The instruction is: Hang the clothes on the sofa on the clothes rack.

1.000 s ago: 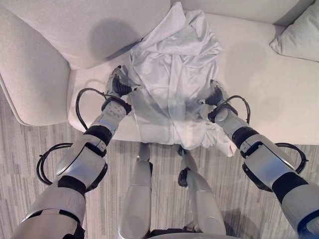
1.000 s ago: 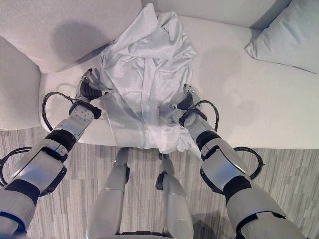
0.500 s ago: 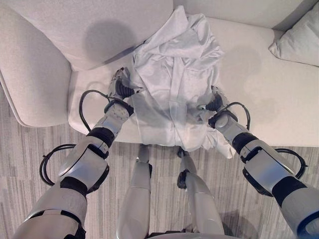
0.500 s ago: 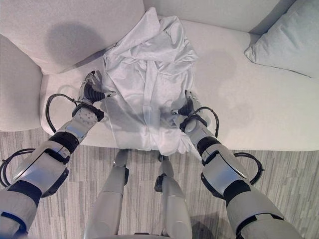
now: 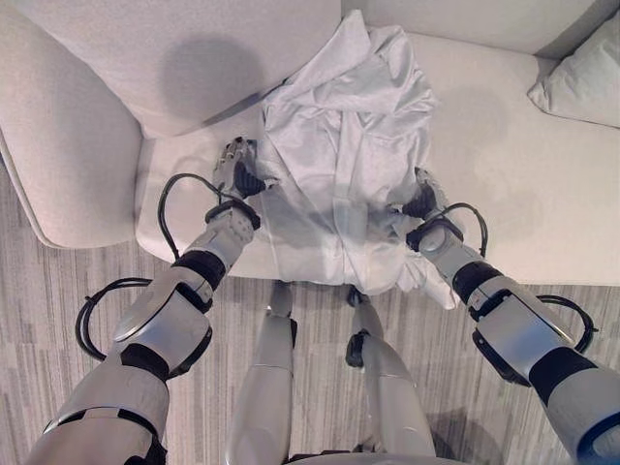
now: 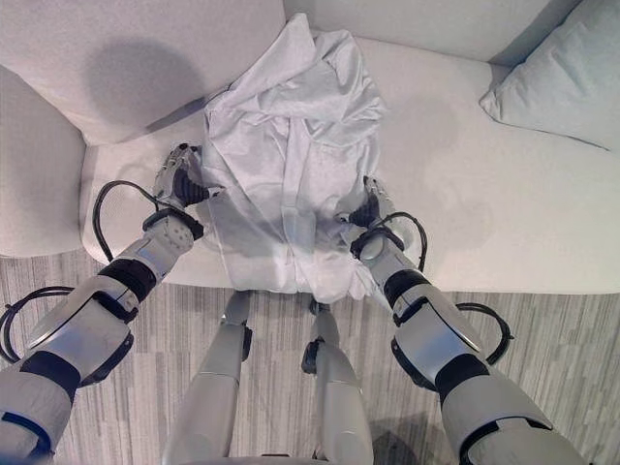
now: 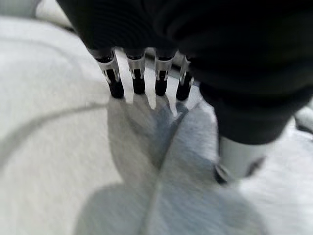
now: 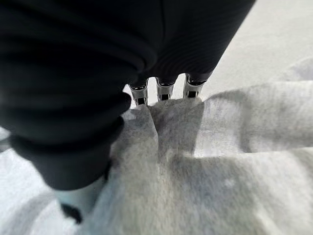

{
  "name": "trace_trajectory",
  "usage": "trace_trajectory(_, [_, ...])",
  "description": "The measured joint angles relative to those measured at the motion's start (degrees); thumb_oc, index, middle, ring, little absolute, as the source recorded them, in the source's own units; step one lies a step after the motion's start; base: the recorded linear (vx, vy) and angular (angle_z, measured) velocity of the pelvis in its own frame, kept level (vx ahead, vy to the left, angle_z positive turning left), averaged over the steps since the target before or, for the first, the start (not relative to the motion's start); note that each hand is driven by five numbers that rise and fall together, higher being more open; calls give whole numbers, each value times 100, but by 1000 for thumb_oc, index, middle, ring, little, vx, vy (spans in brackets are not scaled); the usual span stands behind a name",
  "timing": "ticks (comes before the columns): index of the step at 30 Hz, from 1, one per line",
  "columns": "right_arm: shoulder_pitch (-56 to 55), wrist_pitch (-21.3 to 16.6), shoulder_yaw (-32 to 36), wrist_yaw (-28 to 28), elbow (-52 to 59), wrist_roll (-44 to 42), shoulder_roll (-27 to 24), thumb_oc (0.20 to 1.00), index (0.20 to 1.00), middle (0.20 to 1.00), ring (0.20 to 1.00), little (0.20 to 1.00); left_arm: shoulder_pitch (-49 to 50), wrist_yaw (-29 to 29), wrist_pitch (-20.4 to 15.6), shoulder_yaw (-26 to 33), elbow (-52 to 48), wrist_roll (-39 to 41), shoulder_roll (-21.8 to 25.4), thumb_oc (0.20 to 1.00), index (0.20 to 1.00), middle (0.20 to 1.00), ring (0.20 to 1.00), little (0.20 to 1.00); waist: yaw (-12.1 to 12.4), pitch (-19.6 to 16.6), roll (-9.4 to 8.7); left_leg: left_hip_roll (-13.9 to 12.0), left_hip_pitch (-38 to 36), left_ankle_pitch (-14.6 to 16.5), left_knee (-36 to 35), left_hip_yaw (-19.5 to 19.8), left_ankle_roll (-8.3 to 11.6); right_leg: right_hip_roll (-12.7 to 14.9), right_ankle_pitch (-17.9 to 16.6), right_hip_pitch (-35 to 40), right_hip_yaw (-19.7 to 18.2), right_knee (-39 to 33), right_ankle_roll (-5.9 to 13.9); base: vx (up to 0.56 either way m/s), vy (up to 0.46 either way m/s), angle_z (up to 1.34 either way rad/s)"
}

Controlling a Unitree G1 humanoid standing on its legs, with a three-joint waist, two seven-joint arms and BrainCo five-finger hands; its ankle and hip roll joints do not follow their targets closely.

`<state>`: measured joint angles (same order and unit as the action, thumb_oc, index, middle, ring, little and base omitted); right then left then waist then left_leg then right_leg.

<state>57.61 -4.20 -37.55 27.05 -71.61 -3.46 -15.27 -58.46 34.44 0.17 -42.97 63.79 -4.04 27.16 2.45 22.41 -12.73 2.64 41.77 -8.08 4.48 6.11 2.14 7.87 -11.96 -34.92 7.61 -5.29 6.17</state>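
1. The white garment (image 5: 339,155) lies crumpled on the seat of the sofa (image 5: 542,184), its upper part bunched against the back cushions and its lower hem spilling over the front edge toward the floor
2. The left hand (image 5: 239,172) sits at the garment's left edge; in its wrist view the fingers (image 7: 138,81) reach out fairly straight with their dark tips just above or on the fabric, not curled round it, so I judge this hand has no grip yet
3. The right hand (image 6: 367,205) is at the garment's right edge, low on the cloth; in its wrist view the fingertips (image 8: 165,91) are buried behind a raised fold, so I cannot tell whether they are pinching the cloth or merely pressing into it
4. A pale cushion (image 6: 567,82) rests on the sofa well apart from the garment, to the robot's right, and striped flooring (image 5: 58,310) runs in front of the sofa
5. As to progress: the task looks to be at its very start. The garment is not lifted and rests wholly on the sofa, with both hands placed either side as if to gather it
6. Left to do, by my reading: secure a grip, raise the garment clear, carry it to the clothes rack and hang it
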Motion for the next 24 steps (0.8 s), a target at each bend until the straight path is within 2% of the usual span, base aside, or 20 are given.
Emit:
trace_trajectory(5, [-47, -45, 3, 62, 173, -17, -53, 200, 200, 200, 200, 200, -185, 175, 204, 6, 234, -215, -4, 200, 200, 200, 200, 200, -71, -27, -33, 10, 44, 51, 68, -57, -72, 6, -45, -40, -62, 0, 67, -4, -7, -4])
trace_trajectory(16, [-327, -104, 59, 69, 476, -173, -136, 200, 200, 200, 200, 200, -177, 186, 208, 13, 233, -103, -7, 200, 200, 200, 200, 200, -129, -53, -70, 45, 35, 54, 69, -58, -79, 41, -58, -23, -63, 0, 84, 0, 0, 0])
trace_trajectory(20, [-396, -129, 103, 63, 477, -225, -87, 200, 200, 200, 200, 200, -157, 186, 152, 40, 199, 308, -21, 200, 200, 200, 200, 200, -144, -53, -70, 49, 13, 54, 69, -58, -79, 47, -59, 0, -62, 0, 87, 0, 0, 0])
trace_trajectory(24, [-440, -134, 140, 64, 525, -228, -48, 200, 200, 200, 200, 200, 36, 186, -48, 520, -131, 873, -24, 200, 200, 200, 200, 200, -156, -52, -69, 47, 10, 54, 66, -58, -78, 48, -58, 2, -62, 0, 88, 0, 0, 0])
